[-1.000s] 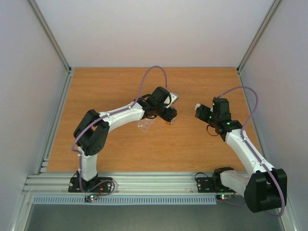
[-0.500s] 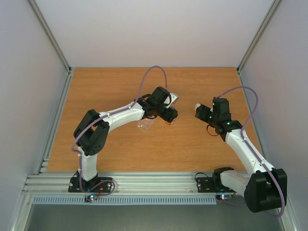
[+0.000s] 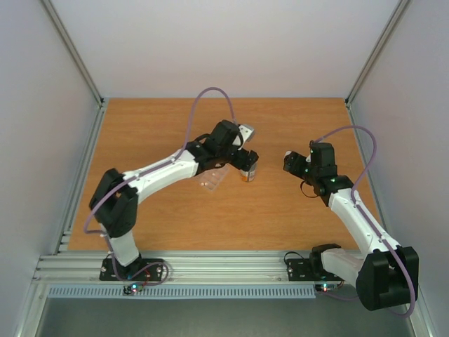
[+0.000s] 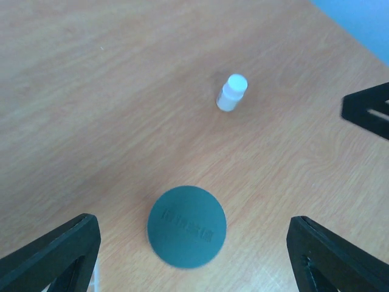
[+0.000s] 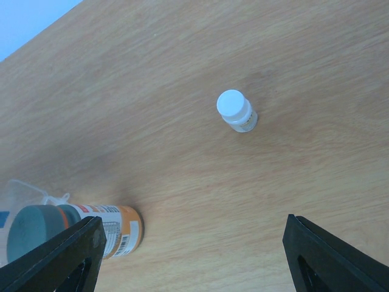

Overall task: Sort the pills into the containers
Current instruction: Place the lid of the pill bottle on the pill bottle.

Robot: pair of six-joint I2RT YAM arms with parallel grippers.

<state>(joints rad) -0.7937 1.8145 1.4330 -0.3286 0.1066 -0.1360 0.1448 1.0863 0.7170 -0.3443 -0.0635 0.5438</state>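
An orange pill bottle (image 3: 247,175) with a grey cap (image 4: 186,226) stands upright on the wooden table. My left gripper (image 3: 242,157) hovers right above it, open; in the left wrist view the cap sits between the wide-spread fingers (image 4: 55,252) without touching them. The clear pill box (image 3: 214,180) with the containers lies just left of the bottle, partly under my left arm. Tiny pale specks (image 3: 203,184) show on it; no pill is clear enough to name. My right gripper (image 3: 293,163) is open and empty, off to the right.
A small white bottle (image 3: 287,154) stands upright near the right gripper, also seen as the white bottle (image 5: 237,111) ahead of its fingers. The orange bottle (image 5: 91,230) and the box's corner (image 5: 24,193) appear at the lower left of the right wrist view. Grey walls enclose the table.
My left gripper has opened wider and lifted off the orange bottle, which now stands free. The left arm has stretched out, its elbow dropping lower left. The right arm has not moved.
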